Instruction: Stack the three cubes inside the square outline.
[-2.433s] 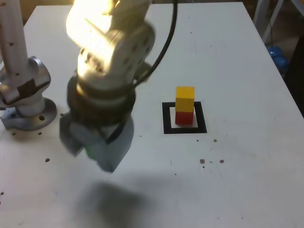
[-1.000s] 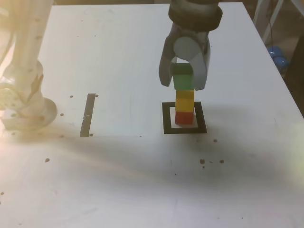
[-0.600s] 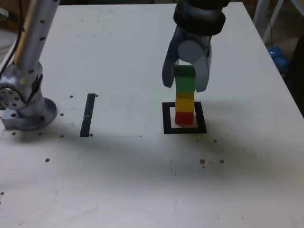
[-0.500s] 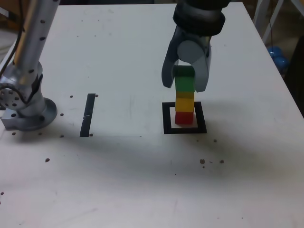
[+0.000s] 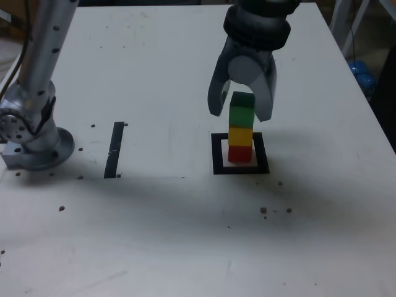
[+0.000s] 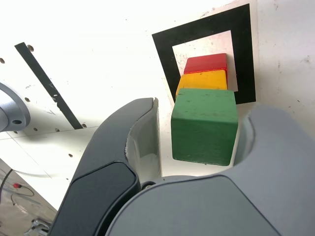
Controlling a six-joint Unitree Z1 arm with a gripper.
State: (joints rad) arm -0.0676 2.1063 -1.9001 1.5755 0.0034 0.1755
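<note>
Wrist view first, since my tool (image 6: pixel 203 108) is the nearest thing: its jaws stand apart, with a plain gap between one finger (image 6: pixel 145 142) and the green cube (image 6: pixel 204 125). The other finger (image 6: pixel 248 135) is close beside the cube; whether it touches, I cannot tell. I take the grip to be released, though both fingers flank the cube.

The green cube sits at the top of the stack, right of centre in the exterior view. It appears to rest on the yellow cube (image 6: pixel 204 80), slightly turned against it, but the seam is partly out of my sight. Under the yellow one is the red cube (image 6: pixel 209 62), the base, standing on the pale centre of the square outline (image 6: pixel 243 49), with black tape around it.

So I judge the stacking all but done: three cubes, one column, inside the frame. What is left for me is to back away without nudging the top cube, and to see that the column stands by itself.

Farther off, at the left of the exterior view, a straight black strip (image 5: pixel 114 148) lies on the tabletop (image 5: pixel 154 229), and it needs nothing from me.
</note>
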